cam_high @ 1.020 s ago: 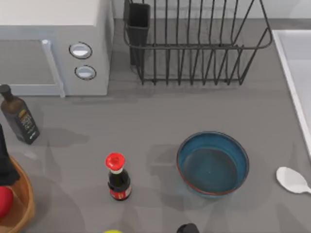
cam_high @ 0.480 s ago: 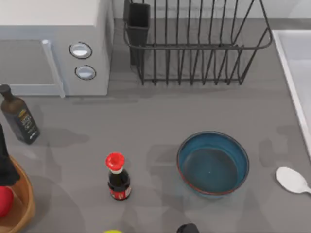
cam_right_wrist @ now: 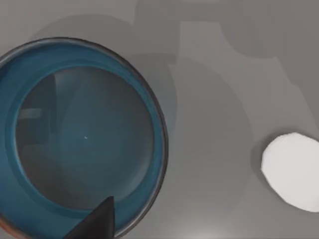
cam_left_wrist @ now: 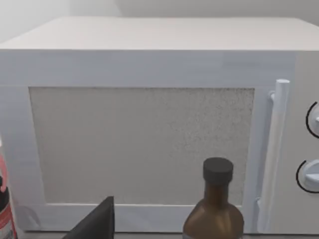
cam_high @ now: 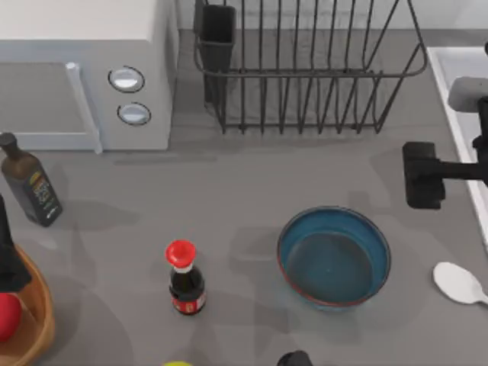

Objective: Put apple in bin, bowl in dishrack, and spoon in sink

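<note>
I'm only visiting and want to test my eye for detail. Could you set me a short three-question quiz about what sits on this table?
1. True or false: the deep blue round bowl stands inside the black wire dishrack.
2. Which lies nearer the pale grey sink: A, the glossy white spoon; B, the red-capped dark sauce bottle?
3. Fill in: the small red apple rests in the tan ____.

Key: 1 false, it stands on the table; 2 A; 3 bin.
</note>
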Controlling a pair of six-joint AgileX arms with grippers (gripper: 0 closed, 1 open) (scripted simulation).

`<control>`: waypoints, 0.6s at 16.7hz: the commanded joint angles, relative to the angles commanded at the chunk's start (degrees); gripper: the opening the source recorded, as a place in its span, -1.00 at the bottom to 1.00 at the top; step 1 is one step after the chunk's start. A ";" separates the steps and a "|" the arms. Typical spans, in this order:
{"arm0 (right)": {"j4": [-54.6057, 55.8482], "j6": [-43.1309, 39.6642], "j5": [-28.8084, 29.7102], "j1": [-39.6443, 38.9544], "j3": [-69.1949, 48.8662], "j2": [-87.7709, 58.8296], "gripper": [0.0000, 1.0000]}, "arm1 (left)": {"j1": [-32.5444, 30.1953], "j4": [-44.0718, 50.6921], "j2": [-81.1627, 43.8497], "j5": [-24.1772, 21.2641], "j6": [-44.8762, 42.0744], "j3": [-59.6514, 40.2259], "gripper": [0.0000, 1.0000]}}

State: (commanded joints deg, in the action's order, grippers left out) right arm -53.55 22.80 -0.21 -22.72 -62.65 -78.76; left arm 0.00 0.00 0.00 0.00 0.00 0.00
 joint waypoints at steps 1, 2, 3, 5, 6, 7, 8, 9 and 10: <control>-2.76 1.17 0.03 -1.14 -3.23 -4.06 1.00 | 0.00 0.00 0.00 0.00 0.00 0.00 1.00; -5.32 2.27 0.07 -2.19 -6.24 -7.82 1.00 | 0.00 0.00 0.00 0.00 0.00 0.00 1.00; -7.65 3.27 0.10 -3.15 -8.99 -11.28 1.00 | 0.00 0.00 0.00 0.00 0.00 0.00 1.00; -11.57 4.98 0.17 -4.76 -13.66 -17.13 1.00 | 0.00 0.00 0.00 0.00 0.00 0.00 1.00; -13.13 5.66 0.19 -5.41 -15.54 -19.35 1.00 | 0.00 0.00 0.00 0.00 0.00 0.00 1.00; -14.39 6.21 0.20 -5.93 -17.03 -21.06 1.00 | 0.00 0.00 0.00 0.00 0.00 0.00 1.00; -15.27 6.62 0.21 -6.27 -18.07 -22.30 1.00 | 0.00 0.00 0.00 0.00 0.00 0.00 1.00; -15.73 6.91 0.23 -6.39 -18.73 -23.10 1.00 | 0.00 0.00 0.00 0.00 0.00 0.00 1.00; -15.88 7.08 0.24 -6.39 -18.98 -23.45 1.00 | 0.00 0.00 0.00 0.00 0.00 0.00 1.00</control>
State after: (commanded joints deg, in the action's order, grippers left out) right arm -69.43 29.88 0.03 -29.11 -81.63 -102.21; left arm 0.00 0.00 0.00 0.00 0.00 0.00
